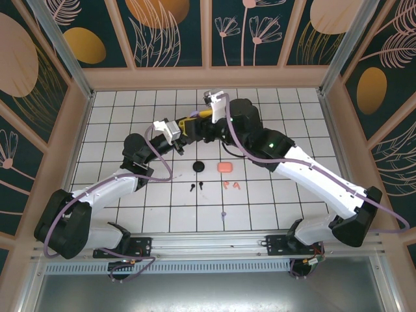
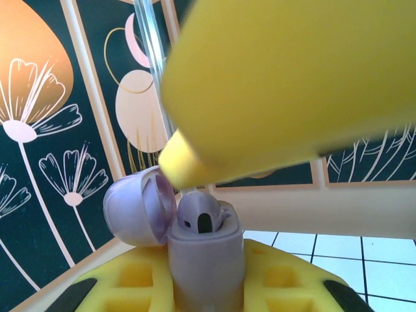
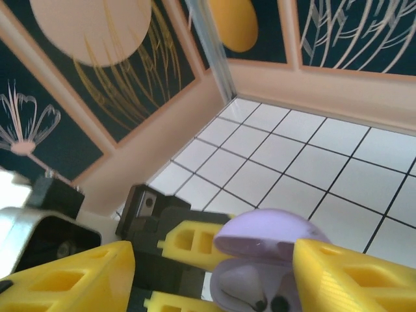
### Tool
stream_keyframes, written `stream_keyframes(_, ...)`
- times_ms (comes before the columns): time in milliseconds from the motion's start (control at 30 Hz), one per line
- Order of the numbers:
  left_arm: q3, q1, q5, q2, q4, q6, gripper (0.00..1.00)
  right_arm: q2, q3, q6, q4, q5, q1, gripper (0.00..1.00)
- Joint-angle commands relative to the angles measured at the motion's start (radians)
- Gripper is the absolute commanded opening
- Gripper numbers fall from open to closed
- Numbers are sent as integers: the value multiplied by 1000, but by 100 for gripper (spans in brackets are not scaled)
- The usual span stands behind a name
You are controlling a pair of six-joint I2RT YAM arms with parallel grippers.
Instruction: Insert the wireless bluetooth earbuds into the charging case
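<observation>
The left tool (image 2: 208, 289) gripped the open lilac case (image 2: 207, 257), one lilac earbud (image 2: 199, 213) seated; the right tool (image 3: 214, 270) gaped empty. At six o'clock, the second lilac earbud (image 1: 223, 213), black pair (image 1: 192, 188) and pink pair (image 1: 226, 184) lay loose.

Bright, even light washes the white counter (image 1: 260, 201), leaving faint soft shadows under the arms (image 1: 325, 179). Above the lilac case (image 2: 205, 260) a close yellow finger (image 2: 292, 84) is heavily blurred; left of the case, the right wrist view shows a blown-out white patch.

Open lilac charging case (image 2: 207, 263) upright in the left end effector (image 2: 208, 289), lilac earbud (image 2: 200, 214) inside, blurred yellow finger (image 2: 292, 84) above
</observation>
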Motion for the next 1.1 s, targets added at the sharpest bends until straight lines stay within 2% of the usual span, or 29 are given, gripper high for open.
stream_keyframes(0,0,-13,7,-20,54,-6,0,-104,30,78,26,56,-24,68)
stream_keyframes(367,-28,-14,-51,-26,87,-28,0,-297,-233,303,-180,162,-49,68)
stream_keyframes(533,-39,-14,-74,-47,95,-44,0,-312,-427,452,-280,127,-37,64)
stream_keyframes(767,-78,-14,-112,-67,137,-70,0,-244,-605,630,-329,141,92,58)
stream_keyframes(1067,-91,-14,-123,-76,153,-78,0,-33,-630,822,-360,170,231,52)
